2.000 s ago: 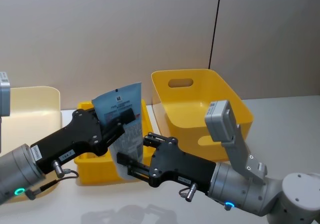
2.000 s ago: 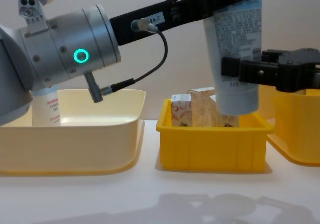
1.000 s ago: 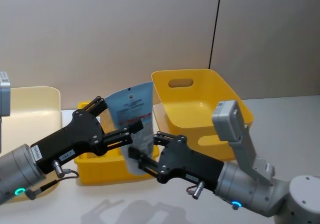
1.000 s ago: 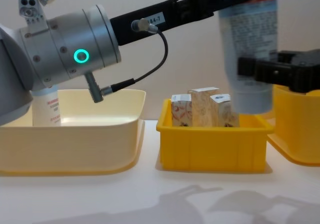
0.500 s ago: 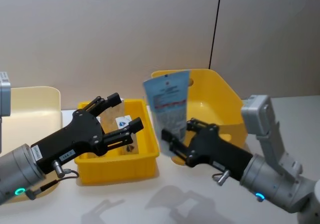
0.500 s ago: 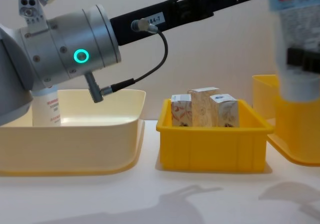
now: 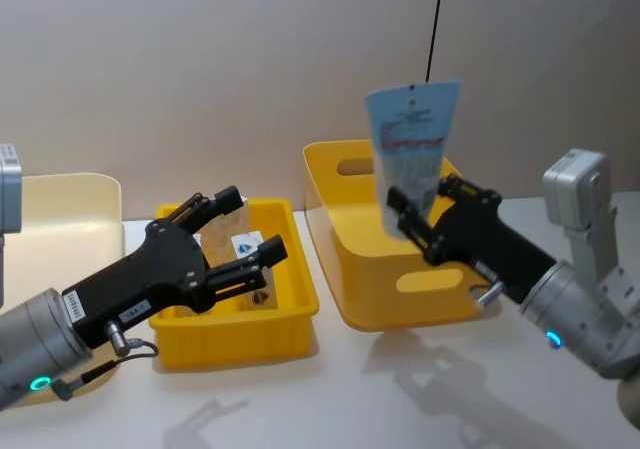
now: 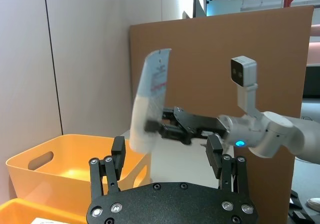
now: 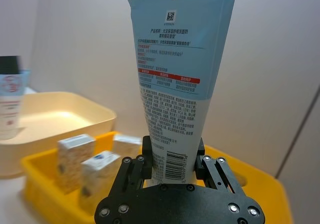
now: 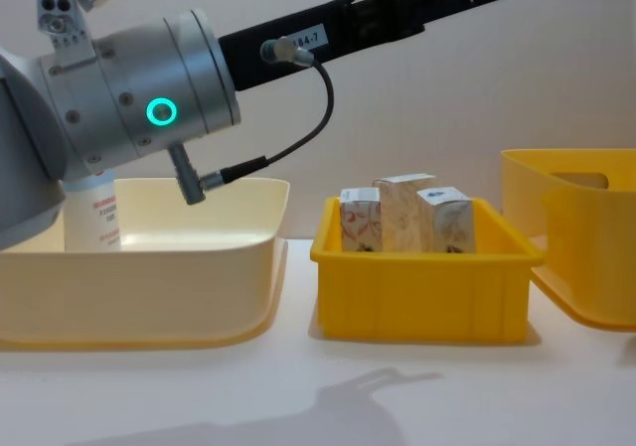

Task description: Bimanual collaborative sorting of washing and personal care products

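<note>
The head camera looks forward and down over the table [image 7: 330, 409]. The chest camera sits low and near, side-on to the small yellow bin [image 10: 422, 287]. The left wrist camera faces right toward the tube [image 8: 150, 99]; the right wrist camera, close beneath it, faces left toward that bin.

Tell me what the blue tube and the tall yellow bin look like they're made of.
Pale-blue tube, held by the right gripper: likely soft plastic laminate, satin, judging by its flat crimped top seal. Tall yellow bin: looks like moulded rigid plastic, smooth, faintly glossy, with rounded corners and cut-out handle.
</note>
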Action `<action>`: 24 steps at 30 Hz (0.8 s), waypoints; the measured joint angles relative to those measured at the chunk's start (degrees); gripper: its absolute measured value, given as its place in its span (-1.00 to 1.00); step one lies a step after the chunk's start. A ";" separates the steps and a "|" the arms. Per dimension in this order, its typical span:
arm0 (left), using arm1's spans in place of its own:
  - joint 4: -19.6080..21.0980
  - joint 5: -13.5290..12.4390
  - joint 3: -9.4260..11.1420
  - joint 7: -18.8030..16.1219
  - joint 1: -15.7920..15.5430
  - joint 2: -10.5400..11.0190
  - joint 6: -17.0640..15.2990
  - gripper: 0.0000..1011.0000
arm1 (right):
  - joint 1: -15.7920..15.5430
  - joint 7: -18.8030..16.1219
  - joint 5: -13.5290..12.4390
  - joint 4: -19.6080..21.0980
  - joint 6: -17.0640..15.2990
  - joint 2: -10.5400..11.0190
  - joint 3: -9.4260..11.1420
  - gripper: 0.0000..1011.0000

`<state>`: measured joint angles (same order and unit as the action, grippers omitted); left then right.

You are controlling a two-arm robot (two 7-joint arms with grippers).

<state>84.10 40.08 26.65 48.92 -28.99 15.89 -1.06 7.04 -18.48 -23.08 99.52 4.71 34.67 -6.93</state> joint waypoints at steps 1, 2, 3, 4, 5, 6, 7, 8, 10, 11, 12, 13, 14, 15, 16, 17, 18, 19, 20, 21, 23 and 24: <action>0.00 0.00 0.00 0.00 0.00 0.00 0.00 0.98 | 0.47 0.14 0.15 -0.63 0.28 -0.18 0.11 -0.11; 0.00 0.00 0.00 0.00 0.00 0.01 0.00 0.98 | 0.91 0.37 0.43 -1.18 0.85 -0.35 0.21 -0.11; 0.00 0.00 0.00 0.00 0.00 0.00 0.00 0.98 | 2.00 0.74 0.85 -2.59 1.61 -0.79 0.40 -0.11; 0.00 0.00 0.00 0.00 0.00 0.00 0.00 0.98 | 2.48 0.90 1.06 -3.19 1.92 -0.97 0.49 -0.11; 0.00 0.00 0.00 0.00 0.00 0.00 0.00 0.98 | 2.91 1.08 1.31 -3.73 2.29 -1.15 0.57 -0.11; 0.00 0.00 0.00 0.00 0.00 0.00 0.00 0.98 | 3.75 1.42 1.61 -4.87 2.64 -1.48 0.69 -0.11; 0.00 0.00 0.00 0.00 0.00 0.00 0.00 0.98 | 4.14 1.67 1.84 -5.36 2.84 -1.64 0.75 -0.11; 0.00 0.00 0.00 0.00 0.00 0.00 0.00 0.98 | 5.05 2.04 2.19 -6.45 3.09 -2.00 0.84 -0.11; 0.00 0.00 0.00 0.00 0.00 0.01 0.00 0.98 | 5.77 2.46 2.55 -7.44 3.13 -2.34 0.90 -0.11; 0.00 0.00 0.00 0.00 0.00 0.00 0.00 0.98 | 6.57 2.83 2.85 -8.44 3.11 -2.71 0.95 -0.11; 0.00 0.00 0.00 0.00 0.00 0.00 0.00 0.98 | 6.89 3.03 2.99 -8.73 3.04 -2.88 0.95 -0.11; 0.00 0.00 0.00 0.00 0.00 0.00 0.00 0.98 | 7.21 3.22 3.14 -9.34 2.91 -3.04 0.96 -0.11; 0.00 0.00 0.00 0.00 0.00 0.00 0.00 0.98 | 7.54 3.49 3.31 -9.78 2.70 -3.22 0.96 -0.11; 0.00 0.00 0.00 0.00 0.00 0.01 0.00 0.98 | 7.94 3.67 3.44 -10.27 2.53 -3.45 0.96 -0.11; 0.00 0.00 0.00 0.00 0.00 0.00 0.00 0.98 | 8.49 4.05 3.67 -11.03 2.12 -3.80 0.96 -0.11; 0.00 0.00 0.00 0.00 0.00 0.00 0.00 0.98 | 8.74 4.29 3.77 -11.41 1.79 -3.97 0.95 -0.11; 0.00 0.01 0.00 0.00 0.00 0.01 0.00 0.98 | 8.99 4.41 3.83 -11.76 1.61 -4.16 0.94 -0.11; 0.00 0.00 0.00 0.00 0.00 0.01 0.00 0.98 | 9.56 4.81 4.01 -12.49 0.91 -4.59 0.86 -0.11; 0.00 0.00 0.00 0.00 0.00 -0.01 0.00 0.98 | 9.77 4.97 4.08 -12.78 0.57 -4.77 0.83 -0.11; 0.00 0.00 0.00 0.00 0.00 -0.01 0.00 0.98 | 10.16 5.30 4.19 -13.36 -0.04 -5.13 0.75 -0.11; 0.00 0.00 0.00 0.00 0.00 0.00 0.00 0.98 | 10.56 5.67 4.27 -13.91 -0.89 -5.52 0.65 -0.11; 0.00 0.00 0.00 0.00 0.00 0.00 0.00 0.98 | 10.90 5.94 4.34 -14.37 -1.65 -5.96 0.51 -0.11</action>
<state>84.10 40.08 26.64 48.92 -28.99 15.90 -1.06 17.95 -12.54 -18.74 85.16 3.05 28.72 -6.42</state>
